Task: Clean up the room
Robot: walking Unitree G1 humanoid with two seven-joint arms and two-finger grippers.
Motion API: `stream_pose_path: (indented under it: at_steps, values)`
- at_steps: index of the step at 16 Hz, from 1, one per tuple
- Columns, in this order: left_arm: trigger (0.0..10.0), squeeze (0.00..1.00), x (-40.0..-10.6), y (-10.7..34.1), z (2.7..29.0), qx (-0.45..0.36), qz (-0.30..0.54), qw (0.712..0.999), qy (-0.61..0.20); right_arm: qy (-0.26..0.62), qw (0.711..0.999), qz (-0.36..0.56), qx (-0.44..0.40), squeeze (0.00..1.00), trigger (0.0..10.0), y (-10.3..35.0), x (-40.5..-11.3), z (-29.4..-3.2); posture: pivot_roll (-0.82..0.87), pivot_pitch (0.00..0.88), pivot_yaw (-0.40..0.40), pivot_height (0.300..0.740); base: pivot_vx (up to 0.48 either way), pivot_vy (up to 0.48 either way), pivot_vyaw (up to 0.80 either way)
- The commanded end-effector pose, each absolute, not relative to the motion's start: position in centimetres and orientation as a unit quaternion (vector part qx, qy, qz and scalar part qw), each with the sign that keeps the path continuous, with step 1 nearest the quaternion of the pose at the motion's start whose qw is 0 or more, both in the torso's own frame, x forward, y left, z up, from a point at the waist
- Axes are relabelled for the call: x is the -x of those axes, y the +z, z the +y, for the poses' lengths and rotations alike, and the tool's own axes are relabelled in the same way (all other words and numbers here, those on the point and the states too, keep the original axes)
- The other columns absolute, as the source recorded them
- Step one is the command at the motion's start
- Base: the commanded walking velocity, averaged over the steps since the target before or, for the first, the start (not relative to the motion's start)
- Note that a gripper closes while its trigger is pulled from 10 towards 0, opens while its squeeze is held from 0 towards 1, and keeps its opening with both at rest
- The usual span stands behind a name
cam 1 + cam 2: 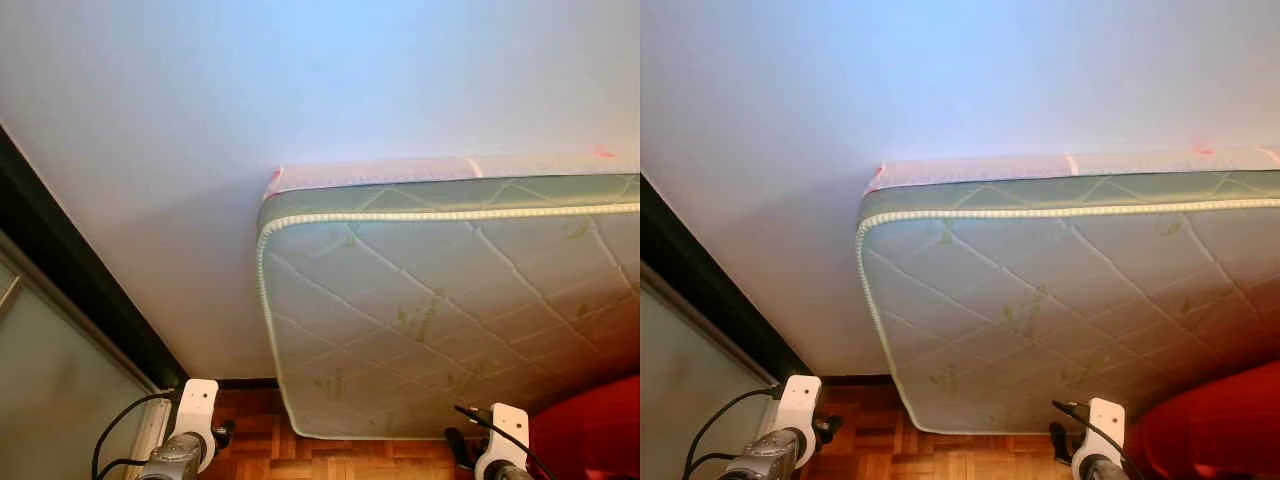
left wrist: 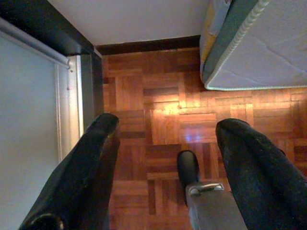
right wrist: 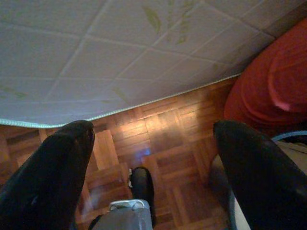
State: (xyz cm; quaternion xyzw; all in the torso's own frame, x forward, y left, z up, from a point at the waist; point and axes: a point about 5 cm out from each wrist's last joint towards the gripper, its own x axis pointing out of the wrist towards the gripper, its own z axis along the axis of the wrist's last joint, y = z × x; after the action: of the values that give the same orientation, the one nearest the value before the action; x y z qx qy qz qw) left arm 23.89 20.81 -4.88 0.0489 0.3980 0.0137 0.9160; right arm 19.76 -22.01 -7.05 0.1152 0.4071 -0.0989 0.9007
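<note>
Left gripper [image 2: 163, 163] hangs low over the parquet floor [image 2: 158, 120], fingers [image 2: 81, 172] spread wide apart, nothing between them. Right gripper [image 3: 148, 167] same: fingers [image 3: 254, 167] apart, empty, pointing down at the floor. In the left eye view both wrists sit at the bottom edge of the frame, left one [image 1: 190, 430] lower left with a black cable, right one [image 1: 500, 440] lower right.

Outward from there: a quilted mattress [image 1: 440, 310] with a green leaf print and a corded edge leans against the white wall [image 1: 200, 150], filling centre and right of the frame; its lower corner rests on the floor near a dark skirting board [image 2: 148, 45]. Something red and soft [image 1: 590, 430], cushion or bedding, cannot tell which, sits at the lower right just beside the mattress. Along the left edge runs a dark frame with a pale sliding panel [image 1: 50, 380], likely a wardrobe door.

Step, as a judgement: looking around or approaching, no object picked yet. A blue-rimmed object stands on the floor in the right wrist view, by the red item. The next move probably calls for choosing a target, the red item being the nearest candidate, then turning toward the right and lowering the right gripper to it.
</note>
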Motion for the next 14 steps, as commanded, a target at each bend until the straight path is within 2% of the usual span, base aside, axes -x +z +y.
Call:
stream_pose_path:
  at_steps: [1,6,14]
  values:
    - [10.0,0.00,-23.13,-5.45,20.82,-0.054,0.417,0.907,0.013,-0.103,0.898,0.411,-0.121,0.00,10.0,-7.17,-19.51,-22.09,0.07,0.000,0.004,0.740,0.000,0.000,0.00]
    - [10.0,0.00,-22.91,-5.61,20.70,-0.040,0.418,0.907,0.019,-0.113,0.895,0.416,-0.119,0.00,10.0,-7.16,-19.50,-22.37,0.07,0.016,-0.004,0.740,0.000,0.000,0.00]
    - [10.0,0.00,-23.30,-5.27,21.04,-0.024,0.410,0.912,0.027,-0.102,0.892,0.422,-0.124,0.00,10.0,-7.23,-19.50,-22.10,0.07,0.045,-0.003,0.740,0.000,0.000,-0.72]
